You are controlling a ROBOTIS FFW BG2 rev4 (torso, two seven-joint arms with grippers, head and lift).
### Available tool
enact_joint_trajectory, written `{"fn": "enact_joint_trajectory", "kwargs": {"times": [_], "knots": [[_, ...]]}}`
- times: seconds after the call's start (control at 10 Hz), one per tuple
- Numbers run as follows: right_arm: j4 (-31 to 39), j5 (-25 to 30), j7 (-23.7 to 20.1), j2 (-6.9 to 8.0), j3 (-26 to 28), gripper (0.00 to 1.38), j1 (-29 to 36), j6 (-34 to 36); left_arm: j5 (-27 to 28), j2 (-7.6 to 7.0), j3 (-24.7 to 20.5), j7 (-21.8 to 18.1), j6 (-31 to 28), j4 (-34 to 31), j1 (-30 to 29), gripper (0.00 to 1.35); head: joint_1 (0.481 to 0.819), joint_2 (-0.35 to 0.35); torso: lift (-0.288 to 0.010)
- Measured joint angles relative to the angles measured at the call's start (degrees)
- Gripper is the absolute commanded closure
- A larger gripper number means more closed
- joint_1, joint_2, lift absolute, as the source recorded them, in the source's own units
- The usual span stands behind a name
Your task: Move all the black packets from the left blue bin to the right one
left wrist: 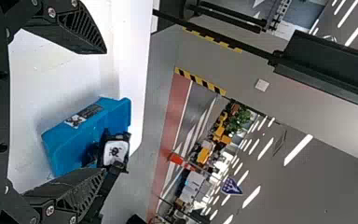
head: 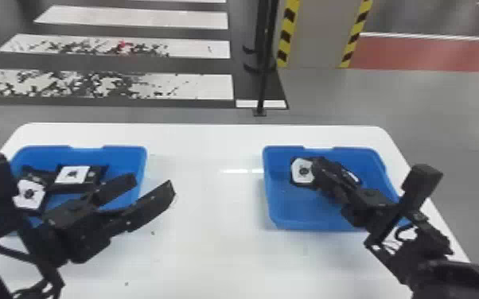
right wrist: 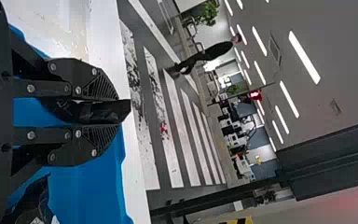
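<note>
Right gripper (head: pixel 319 169): black, two flat fingers, closed on the edge of a black packet with a white label (head: pixel 302 171), held at the far left part of the right blue bin (head: pixel 296 218). Second black packet (right wrist: pixel 30 200): in the same bin, to the right of the held one, partly hidden by the gripper. Left gripper (head: pixel 153 187): fingers spread wide, nothing between them, at the right side of the left blue bin (head: pixel 127 158), one tip at the bin's right wall, the other farther right above the table. Contents of the left bin: a white-labelled black packet (head: pixel 28 195) at left, another (head: pixel 73 175) farther back and to its right, close together. White table (head: pixel 207 246): beneath both bins, which stand well apart. Beyond the table: black pole (head: pixel 264 79), pillar with yellow-and-black edges (head: pixel 318 35), striped floor (head: pixel 195 85).
</note>
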State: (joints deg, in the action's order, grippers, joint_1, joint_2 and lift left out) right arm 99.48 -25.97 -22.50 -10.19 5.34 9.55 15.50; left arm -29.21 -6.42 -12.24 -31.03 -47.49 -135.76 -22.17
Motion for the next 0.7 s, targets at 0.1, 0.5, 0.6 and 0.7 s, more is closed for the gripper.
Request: {"fn": "enact_joint_trajectory", "kwargs": {"times": [0.1, 0.5, 0.6, 0.7], "knots": [[1.0, 2.0, 0.4, 0.39, 0.8, 0.09, 0.8, 0.1, 0.6, 0.00, -0.4, 0.0, -0.3, 0.0, 0.1, 0.15, 0.695, -0.095, -0.140], [18.6, 10.6, 2.4, 3.52, 0.5, 0.17, 15.3, -5.5, 9.6, -0.33, -6.4, 1.0, -4.6, 0.1, 2.4, 0.15, 0.695, 0.018, -0.140], [22.7, 11.4, 2.6, 4.33, -0.4, 0.17, 19.3, -6.5, 12.3, -0.87, -7.9, 1.4, -6.0, 0.7, 4.1, 0.14, 0.695, 0.070, -0.140], [25.7, 11.6, 2.6, 5.06, -1.2, 0.17, 22.8, -7.6, 14.7, -1.68, -8.6, 1.8, -6.9, 1.8, 6.4, 0.14, 0.695, 0.117, -0.140]]}}
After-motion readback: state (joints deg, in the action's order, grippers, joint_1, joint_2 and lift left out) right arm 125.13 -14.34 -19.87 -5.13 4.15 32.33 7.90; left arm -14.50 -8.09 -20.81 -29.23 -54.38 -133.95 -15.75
